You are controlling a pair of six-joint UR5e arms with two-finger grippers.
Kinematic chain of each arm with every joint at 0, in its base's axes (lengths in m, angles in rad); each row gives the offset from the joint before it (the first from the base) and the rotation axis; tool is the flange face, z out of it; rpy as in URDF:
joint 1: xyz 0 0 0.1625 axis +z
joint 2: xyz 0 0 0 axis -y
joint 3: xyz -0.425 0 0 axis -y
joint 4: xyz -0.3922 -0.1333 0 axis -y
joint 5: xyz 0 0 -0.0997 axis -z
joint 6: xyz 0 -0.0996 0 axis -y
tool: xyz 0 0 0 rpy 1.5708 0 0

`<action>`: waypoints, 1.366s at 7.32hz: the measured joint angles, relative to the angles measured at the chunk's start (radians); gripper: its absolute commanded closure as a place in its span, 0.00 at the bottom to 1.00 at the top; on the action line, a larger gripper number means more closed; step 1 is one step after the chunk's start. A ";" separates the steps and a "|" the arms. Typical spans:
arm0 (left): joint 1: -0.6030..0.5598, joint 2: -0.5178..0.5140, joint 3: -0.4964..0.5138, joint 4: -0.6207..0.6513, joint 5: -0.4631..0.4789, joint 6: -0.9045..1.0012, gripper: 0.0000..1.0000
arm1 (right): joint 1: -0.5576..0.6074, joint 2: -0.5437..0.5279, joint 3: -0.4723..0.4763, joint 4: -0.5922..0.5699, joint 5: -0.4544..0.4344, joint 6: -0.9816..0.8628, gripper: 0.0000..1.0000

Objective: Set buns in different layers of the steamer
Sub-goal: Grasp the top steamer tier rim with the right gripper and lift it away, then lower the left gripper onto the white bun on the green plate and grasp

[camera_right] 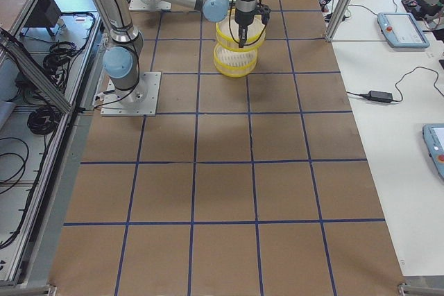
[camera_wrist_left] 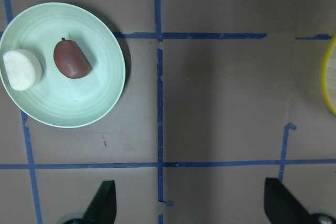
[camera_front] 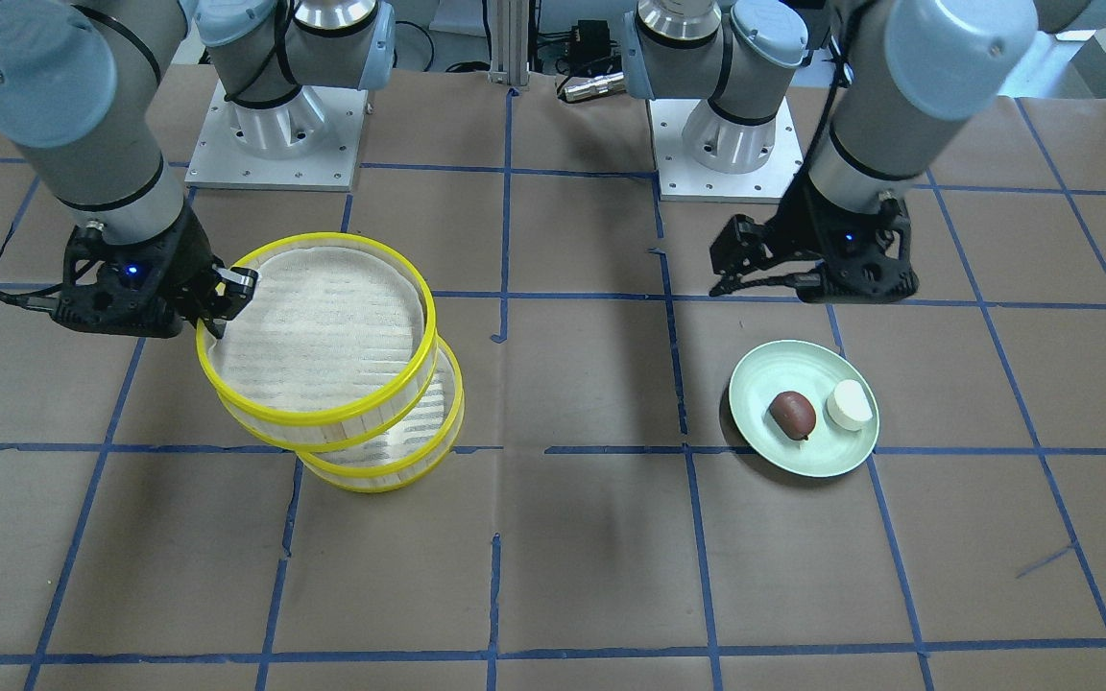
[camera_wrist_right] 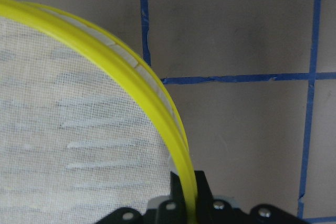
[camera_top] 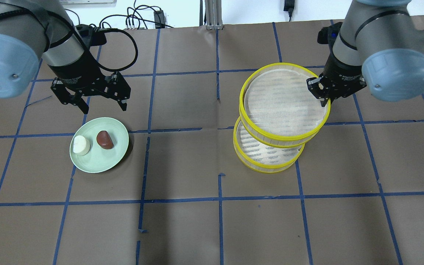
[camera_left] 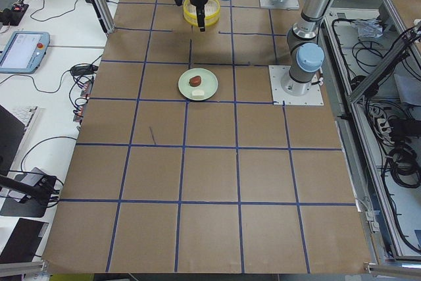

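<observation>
The white bun point(camera_top: 81, 144) and the reddish-brown bun point(camera_top: 105, 139) lie side by side on a pale green plate point(camera_top: 101, 163). My left gripper point(camera_top: 105, 106) is open and empty, just beyond the plate. In the left wrist view the buns point(camera_wrist_left: 22, 69) point(camera_wrist_left: 72, 59) are at the upper left, apart from my fingers point(camera_wrist_left: 102, 203). My right gripper point(camera_top: 324, 97) is shut on the yellow rim of the upper steamer tier point(camera_top: 282, 103). It holds that tier tilted and offset over the lower tier point(camera_top: 267, 158). Both tiers are empty. The right wrist view shows the rim point(camera_wrist_right: 157, 103) pinched between the jaws.
The table is brown paper with a blue tape grid point(camera_top: 219, 198). The two arm bases point(camera_front: 275, 134) point(camera_front: 731, 134) stand at the robot's side. The plate and the steamer tiers are about two grid squares apart.
</observation>
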State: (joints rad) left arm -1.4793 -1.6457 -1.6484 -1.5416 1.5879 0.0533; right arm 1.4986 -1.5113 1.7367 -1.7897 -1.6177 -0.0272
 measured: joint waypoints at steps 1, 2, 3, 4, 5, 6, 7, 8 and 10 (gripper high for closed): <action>0.088 -0.044 -0.021 0.054 0.017 0.109 0.02 | -0.024 -0.029 -0.012 0.037 -0.003 -0.015 0.95; 0.165 -0.074 -0.052 0.119 0.024 0.213 0.02 | -0.063 -0.057 -0.016 0.079 -0.007 -0.052 0.95; 0.227 -0.103 -0.091 0.200 0.028 0.292 0.02 | -0.132 -0.071 -0.018 0.105 -0.007 -0.116 0.94; 0.281 -0.130 -0.134 0.272 0.029 0.357 0.02 | -0.220 -0.077 -0.017 0.117 -0.005 -0.199 0.94; 0.332 -0.146 -0.175 0.323 0.028 0.424 0.02 | -0.307 -0.079 -0.015 0.120 -0.002 -0.283 0.93; 0.379 -0.154 -0.203 0.356 0.026 0.487 0.02 | -0.382 -0.077 -0.010 0.120 -0.001 -0.361 0.93; 0.412 -0.162 -0.216 0.371 0.024 0.527 0.03 | -0.436 -0.076 -0.003 0.124 0.001 -0.409 0.93; 0.422 -0.174 -0.226 0.377 0.010 0.520 0.07 | -0.464 -0.076 0.001 0.125 0.001 -0.432 0.92; 0.377 -0.198 -0.238 0.400 -0.024 0.457 0.07 | -0.481 -0.076 0.004 0.124 -0.001 -0.449 0.91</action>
State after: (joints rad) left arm -1.1021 -1.8438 -1.8864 -1.1417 1.5641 0.5099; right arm 1.0180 -1.5874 1.7405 -1.6659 -1.6187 -0.4762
